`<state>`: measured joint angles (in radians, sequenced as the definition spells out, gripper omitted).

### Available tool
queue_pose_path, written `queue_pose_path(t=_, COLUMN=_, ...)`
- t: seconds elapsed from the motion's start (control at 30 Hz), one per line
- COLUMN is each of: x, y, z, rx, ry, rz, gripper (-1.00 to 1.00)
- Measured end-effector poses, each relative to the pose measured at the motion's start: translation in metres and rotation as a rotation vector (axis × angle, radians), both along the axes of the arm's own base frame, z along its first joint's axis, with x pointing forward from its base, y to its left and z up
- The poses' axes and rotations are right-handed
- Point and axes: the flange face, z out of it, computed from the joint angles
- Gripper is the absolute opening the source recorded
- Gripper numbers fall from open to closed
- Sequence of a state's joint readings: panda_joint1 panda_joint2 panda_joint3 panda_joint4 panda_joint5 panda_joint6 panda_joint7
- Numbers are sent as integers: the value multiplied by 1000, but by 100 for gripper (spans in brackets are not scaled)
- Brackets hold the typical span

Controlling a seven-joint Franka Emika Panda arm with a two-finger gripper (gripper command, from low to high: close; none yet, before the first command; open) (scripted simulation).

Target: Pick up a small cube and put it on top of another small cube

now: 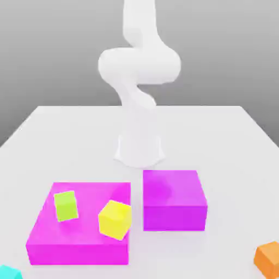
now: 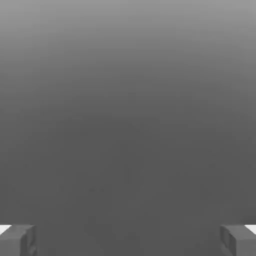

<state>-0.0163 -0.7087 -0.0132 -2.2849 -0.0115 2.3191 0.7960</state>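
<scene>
Our gripper [image 2: 128, 242] waits with jaws wide apart; we should descend squarely over the cyan cube [image 1: 8, 272] at the table's [image 1: 229, 136] near corner.

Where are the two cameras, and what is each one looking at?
Exterior view: off the arm, looking down across the white table at the robot's base, with magenta blocks, yellow cube and cyan cube nearest it.
Hand view: on the hand, facing plain grey; its two fingertips sit wide apart.
Shared: nothing recognisable appears in both.
</scene>
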Motion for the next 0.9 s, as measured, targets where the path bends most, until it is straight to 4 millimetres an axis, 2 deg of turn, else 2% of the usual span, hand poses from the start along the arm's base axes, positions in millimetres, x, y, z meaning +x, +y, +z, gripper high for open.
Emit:
queue_pose_path(t=0.23, x=80, y=-47, z=-80, rx=-3, ry=163, rz=-66, gripper=0)
queue_pose_path(t=0.47, x=135, y=-104, z=-177, rx=11, ry=322, rz=-127, gripper=0)
queue_pose_path(t=0.7, x=161, y=-171, z=-290, rx=43, ry=479, rz=-195, gripper=0)
queue_pose_path(t=0.9, x=163, y=-215, z=-395, rx=79, ry=612, rz=-230, gripper=0)
